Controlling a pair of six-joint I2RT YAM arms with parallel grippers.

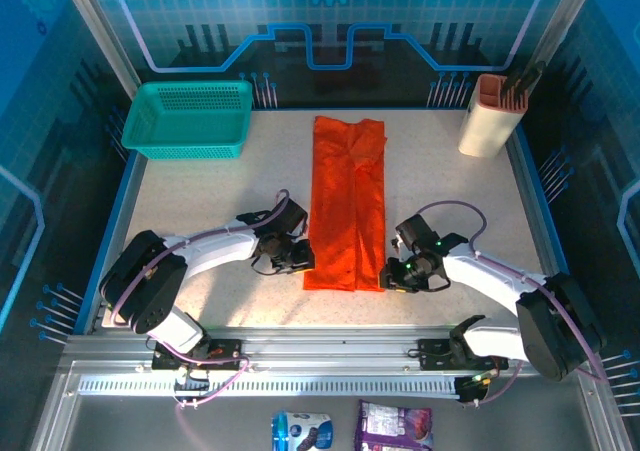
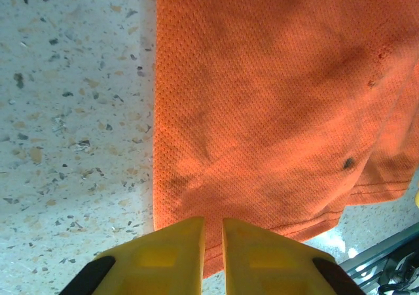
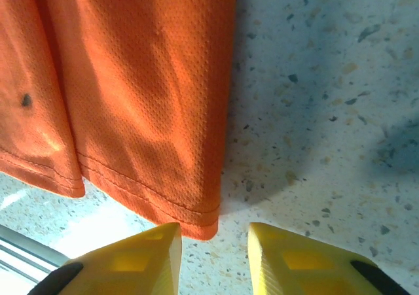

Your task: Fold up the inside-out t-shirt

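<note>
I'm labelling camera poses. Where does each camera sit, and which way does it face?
Top external: above and behind the bases, looking down at the table; left arm, right arm, t-shirt, teal basket.
Left wrist: on the left arm, looking down past the left gripper at the t-shirt's near left corner.
Right wrist: on the right arm, looking down past the right gripper at its near right corner.
Both wrist views share the t-shirt's near edge.

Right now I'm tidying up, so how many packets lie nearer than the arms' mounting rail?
2. A blue-and-white packet lies left, a purple packet just right of it, both at the bottom edge, partly cut off; more may lie outside the frame.
</note>
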